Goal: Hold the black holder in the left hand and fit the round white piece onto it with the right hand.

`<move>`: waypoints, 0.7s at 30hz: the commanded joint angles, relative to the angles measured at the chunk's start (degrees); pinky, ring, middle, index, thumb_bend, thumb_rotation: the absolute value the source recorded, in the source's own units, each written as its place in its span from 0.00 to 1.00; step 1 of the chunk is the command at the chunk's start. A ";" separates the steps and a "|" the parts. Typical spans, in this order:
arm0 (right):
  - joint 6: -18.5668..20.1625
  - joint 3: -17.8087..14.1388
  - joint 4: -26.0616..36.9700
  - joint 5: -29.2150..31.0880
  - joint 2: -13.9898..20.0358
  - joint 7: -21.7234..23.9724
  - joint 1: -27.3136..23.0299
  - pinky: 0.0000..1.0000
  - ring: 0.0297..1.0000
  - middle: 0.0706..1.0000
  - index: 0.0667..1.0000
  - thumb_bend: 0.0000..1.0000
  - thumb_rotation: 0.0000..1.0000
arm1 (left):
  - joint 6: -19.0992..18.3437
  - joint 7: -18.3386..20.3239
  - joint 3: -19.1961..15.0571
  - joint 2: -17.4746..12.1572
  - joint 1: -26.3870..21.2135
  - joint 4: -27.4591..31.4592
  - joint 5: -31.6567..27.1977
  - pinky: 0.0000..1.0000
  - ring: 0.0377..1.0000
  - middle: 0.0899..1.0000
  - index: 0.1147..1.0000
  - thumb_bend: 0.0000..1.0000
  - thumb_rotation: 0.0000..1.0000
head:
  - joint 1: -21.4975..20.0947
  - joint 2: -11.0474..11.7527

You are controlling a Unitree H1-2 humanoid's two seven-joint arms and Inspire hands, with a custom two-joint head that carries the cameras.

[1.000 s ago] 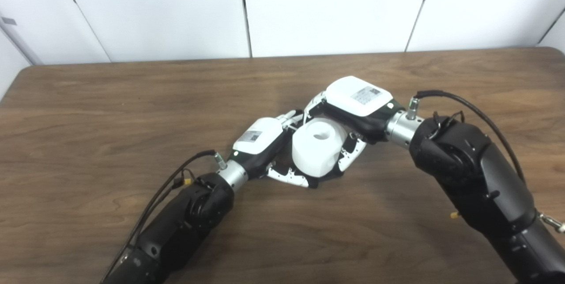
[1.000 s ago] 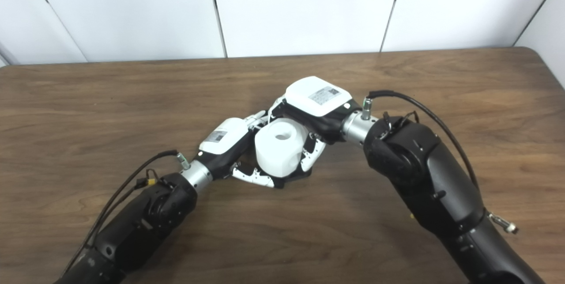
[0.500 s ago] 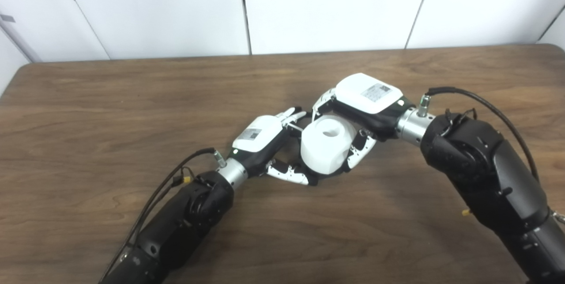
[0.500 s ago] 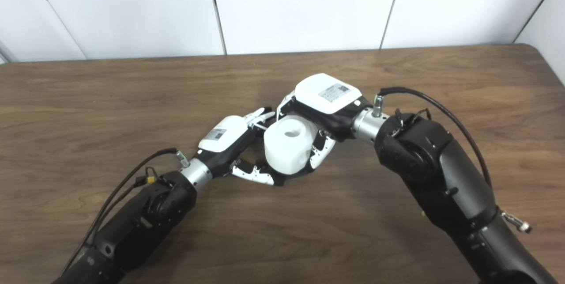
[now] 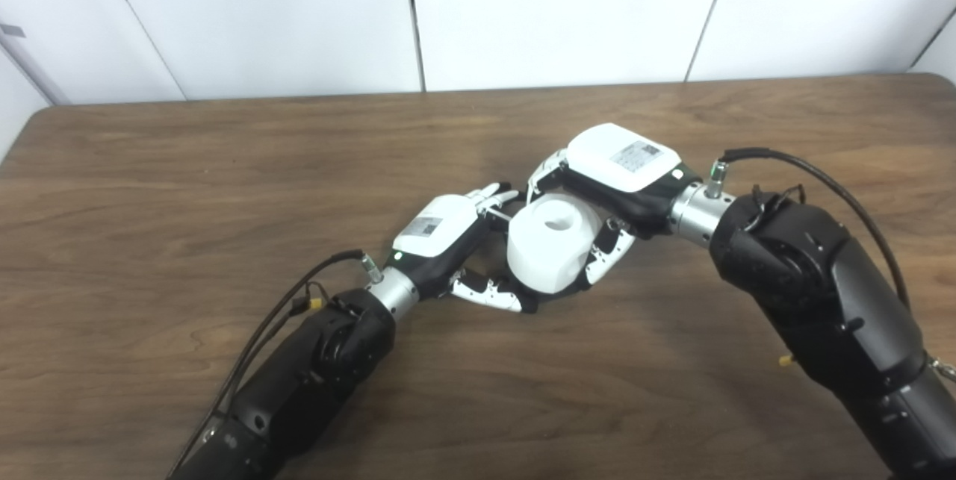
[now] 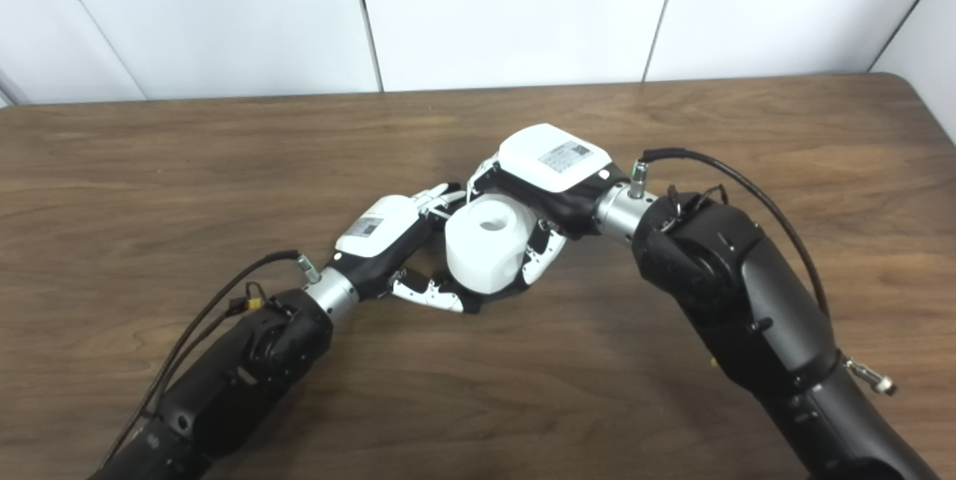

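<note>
table [image 5: 187,189]: brown wood; both arms meet near its middle, nothing else on it that I can see.
right arm [image 5: 814,293]: comes in from bottom right, reaches inward to the centre.
left arm [image 5: 314,360]: comes in from bottom left, reaches up to the same spot.
right hand [image 5: 609,189]: wrapped over the white piece from above and behind, fingers down both sides. Holding it.
left hand [image 5: 448,241]: just left of the white piece, thumb and fingers curled in under its lower edge. They seem closed on something dark there; contact itself is hidden.
white piece [image 5: 549,241]: round, chunky, with a hole in the top face that tilts slightly toward the camera. Sits between the two hands, just above the table or on it; can't tell which.
black holder [image 6: 489,299]: only a dark sliver shows under the white piece, by the left fingertips. Mostly hidden.
progress: late stage, I'd say. Both parts grasped and brought together, white piece over the holder.
done: pickup of both parts, rough alignment.
left: confirm seating. Can't see whether the piece is fully down on the holder or just resting on it. Then right hand lets go.
risk: piece looks a bit tilted, could bind if pushed down crooked.
</note>
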State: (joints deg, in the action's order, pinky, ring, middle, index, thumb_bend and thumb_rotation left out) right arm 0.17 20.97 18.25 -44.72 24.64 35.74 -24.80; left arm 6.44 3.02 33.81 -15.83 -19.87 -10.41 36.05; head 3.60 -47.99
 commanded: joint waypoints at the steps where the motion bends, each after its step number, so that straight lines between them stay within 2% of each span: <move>1: -0.29 0.51 -0.67 -1.19 -0.37 -0.24 -0.94 0.79 0.79 0.71 0.44 0.52 0.14 | -1.15 6.05 2.80 -0.62 2.88 -1.66 2.21 0.96 0.98 0.92 0.42 0.52 0.07 | 0.21 -0.10; 10: -0.38 1.50 -2.78 -2.40 -1.99 -1.50 -1.03 0.81 0.79 0.71 0.44 0.52 0.14 | -1.90 7.17 2.83 -0.90 3.15 -0.52 1.82 0.97 0.99 0.92 0.42 0.52 0.07 | 0.35 -0.25; 21: -0.79 1.83 -3.67 -2.77 -1.94 -1.91 -1.32 0.80 0.78 0.71 0.44 0.52 0.14 | -1.48 6.93 2.68 -0.92 3.14 -0.93 1.84 0.96 0.99 0.91 0.42 0.52 0.07 | 0.34 -0.26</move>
State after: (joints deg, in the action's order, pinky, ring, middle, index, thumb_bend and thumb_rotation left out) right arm -0.24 22.49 15.34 -46.63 22.71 34.04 -24.84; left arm 5.31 4.14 33.60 -15.98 -19.52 -9.30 35.97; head 3.87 -48.16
